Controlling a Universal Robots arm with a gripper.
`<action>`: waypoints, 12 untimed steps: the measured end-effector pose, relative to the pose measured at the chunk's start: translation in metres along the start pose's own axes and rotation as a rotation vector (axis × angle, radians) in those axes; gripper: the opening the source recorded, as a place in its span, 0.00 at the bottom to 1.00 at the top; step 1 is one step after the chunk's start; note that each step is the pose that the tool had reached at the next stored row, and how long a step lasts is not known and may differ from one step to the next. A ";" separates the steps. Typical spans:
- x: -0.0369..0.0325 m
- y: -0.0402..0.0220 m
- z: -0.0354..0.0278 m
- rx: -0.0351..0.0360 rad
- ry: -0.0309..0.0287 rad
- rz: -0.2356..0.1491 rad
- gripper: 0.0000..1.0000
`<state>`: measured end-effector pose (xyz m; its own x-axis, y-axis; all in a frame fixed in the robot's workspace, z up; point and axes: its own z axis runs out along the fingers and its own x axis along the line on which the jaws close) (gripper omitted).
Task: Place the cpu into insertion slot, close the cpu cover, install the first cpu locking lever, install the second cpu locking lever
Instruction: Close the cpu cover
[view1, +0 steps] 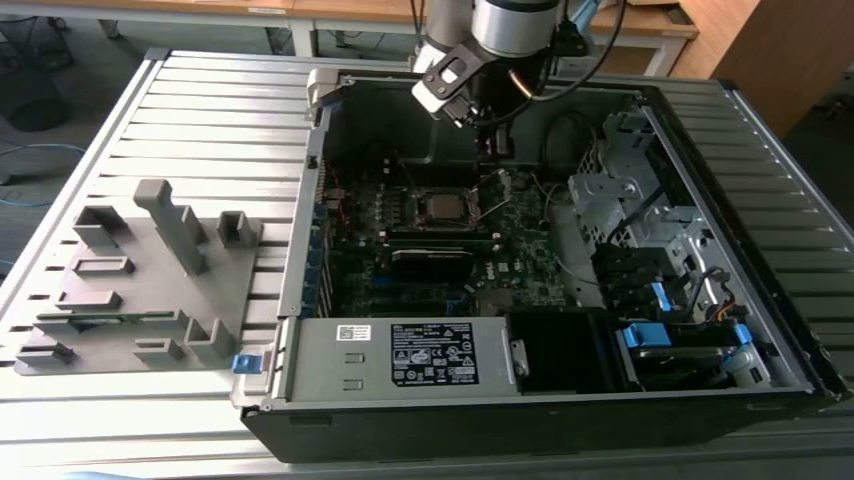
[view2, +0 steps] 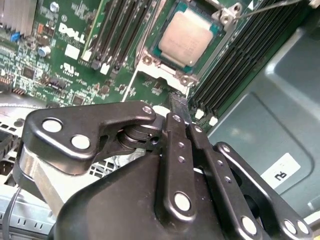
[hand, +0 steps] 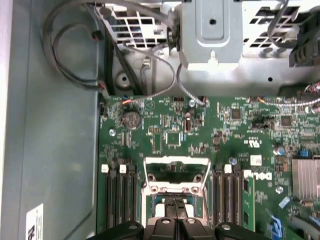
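Noted a green printed-circuit motherboard (hand: 210, 135) lying beside a grey sheet-metal case wall (hand: 50, 150). Found a thin silvery square metal cpu cover (hand: 175, 188) between two banks of long black memory slots (hand: 120, 200). Recorded the black jointed gripper (hand: 176, 210) at that frame's edge, fingertips pressed together. Logged a round silver coin battery (hand: 131, 120), a finned silver heatsink (hand: 306, 175), looping grey cables (hand: 65, 50) and a grey perforated metal bracket (hand: 212, 30).

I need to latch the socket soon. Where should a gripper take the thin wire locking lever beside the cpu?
Pinch the locking lever on its straight free stretch, away from the corner beside the cpu where it meets the socket. Come from above, probably: the rod is thin and bare there, with memory slots close beneath.
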<state>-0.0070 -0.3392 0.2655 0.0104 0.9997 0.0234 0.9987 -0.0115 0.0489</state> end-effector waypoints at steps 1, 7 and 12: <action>0.0000 0.0020 0.0001 0.0000 0.0001 0.000 0.10; 0.0002 0.0137 0.0008 0.0001 -0.0002 0.000 0.10; 0.0003 0.0233 0.0014 0.0000 0.0000 0.000 0.10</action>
<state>0.0163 -0.3392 0.2652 0.0103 0.9997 0.0233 0.9987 -0.0115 0.0490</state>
